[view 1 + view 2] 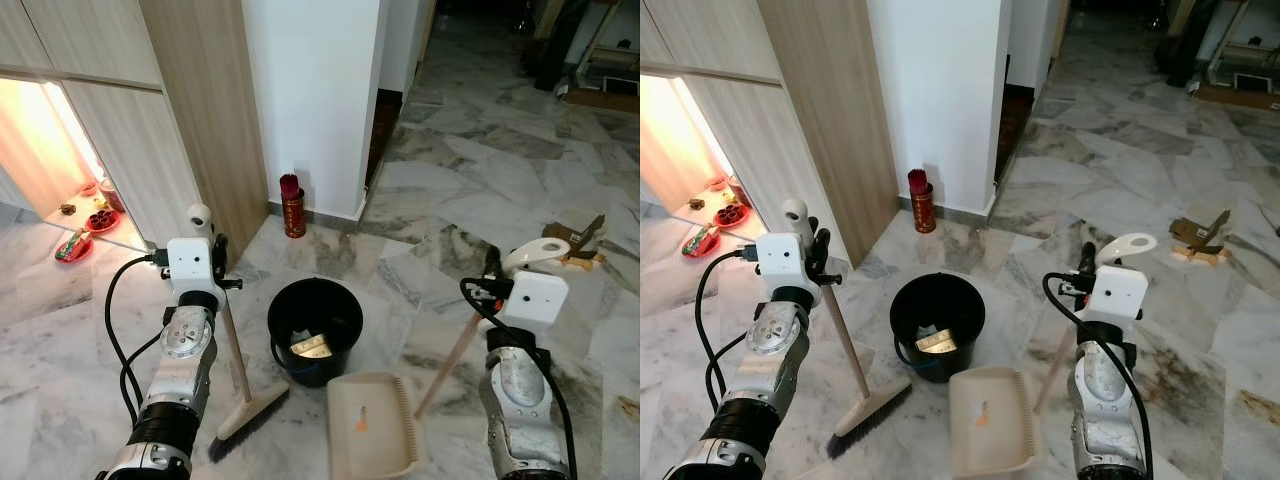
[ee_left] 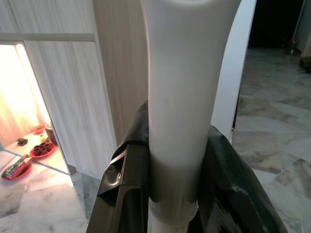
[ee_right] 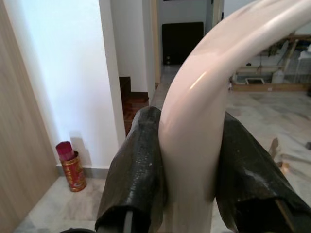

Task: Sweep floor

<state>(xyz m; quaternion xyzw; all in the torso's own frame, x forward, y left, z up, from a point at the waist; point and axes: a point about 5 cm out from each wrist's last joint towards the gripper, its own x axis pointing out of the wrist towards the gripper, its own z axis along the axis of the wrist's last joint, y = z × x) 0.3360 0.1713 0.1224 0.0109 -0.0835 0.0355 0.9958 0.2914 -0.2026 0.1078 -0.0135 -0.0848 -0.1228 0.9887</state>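
Note:
My left gripper (image 1: 213,252) is shut on the white top of a broom handle (image 2: 182,97); the wooden shaft (image 1: 236,355) slants down to the brush head (image 1: 250,417) resting on the marble floor. My right gripper (image 1: 497,270) is shut on the curved cream handle (image 3: 204,107) of a long-handled dustpan (image 1: 372,425), whose beige pan lies flat on the floor with an orange scrap in it. Between the two stands a black bucket (image 1: 315,332) with pale debris inside.
A red cylindrical tin (image 1: 293,206) stands against the white wall corner. A wooden cabinet (image 1: 190,110) rises at left, with red dishes (image 1: 100,218) on the lit floor beside it. Cardboard scraps (image 1: 578,240) lie on the floor to the right.

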